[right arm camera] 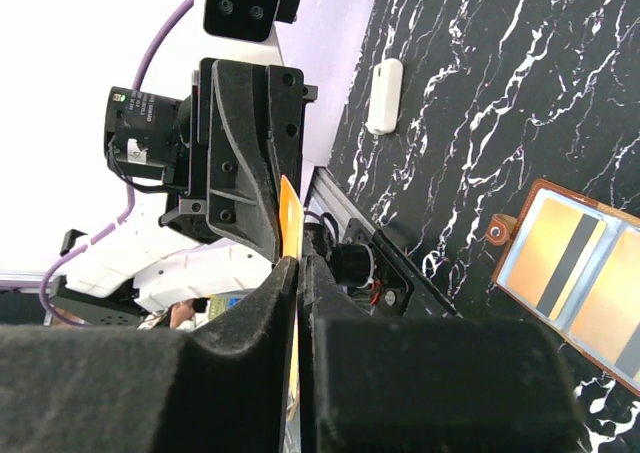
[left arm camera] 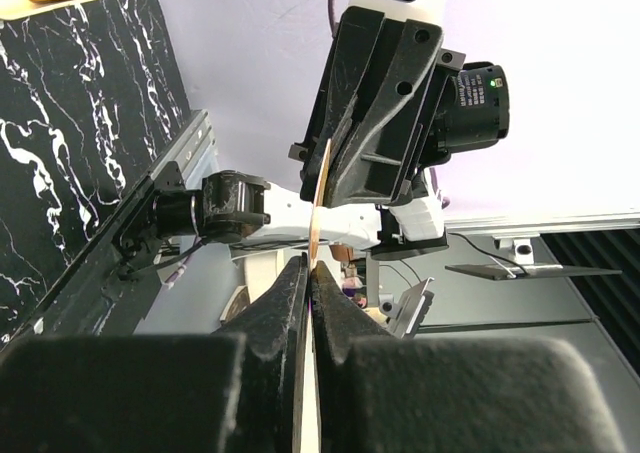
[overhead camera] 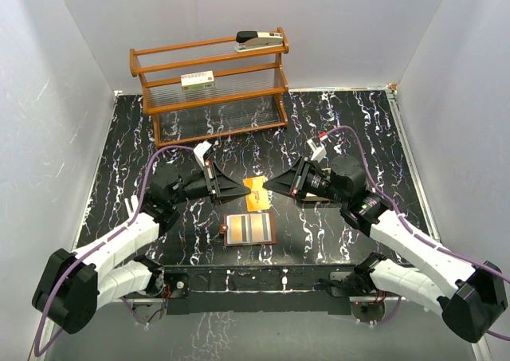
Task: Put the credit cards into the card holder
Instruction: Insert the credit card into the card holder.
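The left arm reaches in well above the table from the left of the card holder (overhead camera: 249, 243). Its claw (overhead camera: 242, 190) points right and is clenched on the left end of an orange card (overhead camera: 256, 187) just behind the holder. The right arm mirrors it from the other side, its claw (overhead camera: 271, 187) pinching the same card's right end. The holder lies open on the table (overhead camera: 358, 138), with two credit cards (overhead camera: 239, 229) lying in it.

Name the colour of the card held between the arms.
The card is orange, clearest in the top view.
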`<state>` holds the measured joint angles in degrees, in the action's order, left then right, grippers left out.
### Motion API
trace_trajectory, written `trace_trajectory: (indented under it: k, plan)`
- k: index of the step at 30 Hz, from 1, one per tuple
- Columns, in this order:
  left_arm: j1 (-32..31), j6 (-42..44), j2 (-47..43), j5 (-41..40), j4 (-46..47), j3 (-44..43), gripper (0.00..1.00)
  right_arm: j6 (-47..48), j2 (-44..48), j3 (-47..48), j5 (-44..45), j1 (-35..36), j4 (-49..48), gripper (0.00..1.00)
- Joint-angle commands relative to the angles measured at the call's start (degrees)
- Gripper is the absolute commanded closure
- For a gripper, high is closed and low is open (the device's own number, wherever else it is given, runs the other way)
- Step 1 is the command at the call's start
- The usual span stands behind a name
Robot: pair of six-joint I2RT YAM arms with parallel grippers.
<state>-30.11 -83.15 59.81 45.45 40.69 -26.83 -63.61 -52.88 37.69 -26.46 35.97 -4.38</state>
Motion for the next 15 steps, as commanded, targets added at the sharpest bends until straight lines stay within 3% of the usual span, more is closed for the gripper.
trace_trajectory:
  k: [1, 4, 8, 15]
  plan:
    - [0.00, 0.62, -0.31, 0.76, 0.19, 1.31, 1.00, 2.35, 1.05, 1.94, 3.13, 0.41, 1.91, 0.92]
    - [0.07, 3.96, -0.39, 0.46, -4.19, 0.98, 1.00, 4.07, 2.01, 2.70, 5.84, 0.41, 5.76, 0.82]
    - [0.06, 14.42, -0.23, -1.66, -19.07, -2.34, 1.00, 6.57, 2.47, 2.90, 10.04, 0.41, 12.01, 0.70]
    - [0.07, 28.54, 2.11, -6.77, -38.36, -7.32, 1.00, 10.84, 0.19, 1.64, 16.19, 0.39, 19.30, 0.68]
